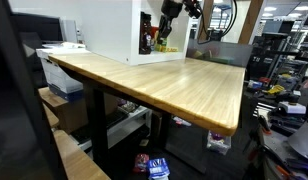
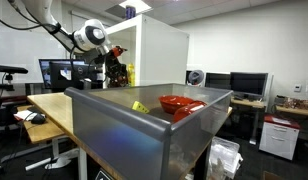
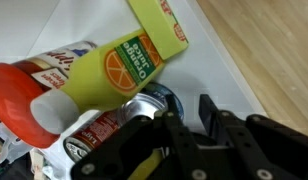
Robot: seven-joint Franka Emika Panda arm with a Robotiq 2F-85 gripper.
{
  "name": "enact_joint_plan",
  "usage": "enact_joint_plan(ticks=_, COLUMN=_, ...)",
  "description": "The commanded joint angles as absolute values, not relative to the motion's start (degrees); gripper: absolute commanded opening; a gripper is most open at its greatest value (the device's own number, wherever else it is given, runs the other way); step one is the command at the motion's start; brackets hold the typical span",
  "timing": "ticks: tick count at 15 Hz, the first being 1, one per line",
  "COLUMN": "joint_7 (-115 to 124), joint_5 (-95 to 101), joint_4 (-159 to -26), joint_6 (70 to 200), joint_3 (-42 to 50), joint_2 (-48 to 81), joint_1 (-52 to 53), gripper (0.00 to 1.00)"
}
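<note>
Gripper [image 3: 182, 113] close to a yellow bottle [image 3: 99, 78] with a white cap, silver can [image 3: 154, 101] just beside, yellow box [image 3: 154, 25] farther off, the gripper stands partly open and holds nothing

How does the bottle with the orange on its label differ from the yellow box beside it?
The bottle is rounded, with an orange-slice picture; the box is flat-sided, with red lettering. The bottle lies slanted; the box is cut off at the top. Both are yellow-green.
</note>
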State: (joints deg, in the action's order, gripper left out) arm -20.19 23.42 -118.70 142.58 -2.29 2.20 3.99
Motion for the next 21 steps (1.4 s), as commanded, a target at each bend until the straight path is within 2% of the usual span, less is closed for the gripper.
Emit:
enact_joint_plan(ticks=1, joint_7=-21.1, joint_5=24.5, joint_4=-116.6, joint_6=145.3, joint_3=-2.5, joint_2=4.7, joint_1=3.6, gripper=0.59)
enact_joint_plan(ticks=8, joint_7=-24.8, joint_5=24.7, joint_4=-115.0, joint_6=147.4, joint_3=-2.4, joint_2=7.4, joint_1=3.3, gripper=0.96)
enact_joint_plan(ticks=10, joint_7=-26.8, joint_5=24.5, joint_4=-114.7, joint_6=147.6, joint_3=-2.3, joint_2=7.9, joint_1=3.0, gripper=1.00)
enact_joint_plan(ticks=12, joint_7=-28.4, joint_5=24.6, joint_4=-114.3, joint_6=147.8, joint_3=-2.2, joint_2=8.4, joint_1=2.9, gripper=0.90)
enact_joint_plan(ticks=13, joint_7=-29.6, joint_5=24.4, joint_4=-113.9, joint_6=147.9, joint_3=-2.2, joint_2=8.7, joint_1=2.8, gripper=0.67)
enact_joint_plan(ticks=15, joint_7=-30.9, joint_5=24.0, joint_4=-113.5, joint_6=148.1, joint_3=-2.3, joint_2=9.1, joint_1=2.7, gripper=0.65)
enact_joint_plan(ticks=21, joint_7=-31.9, joint_5=23.5, joint_4=-112.7, joint_6=148.2, joint_3=-2.5, joint_2=9.6, joint_1=2.7, gripper=0.30)
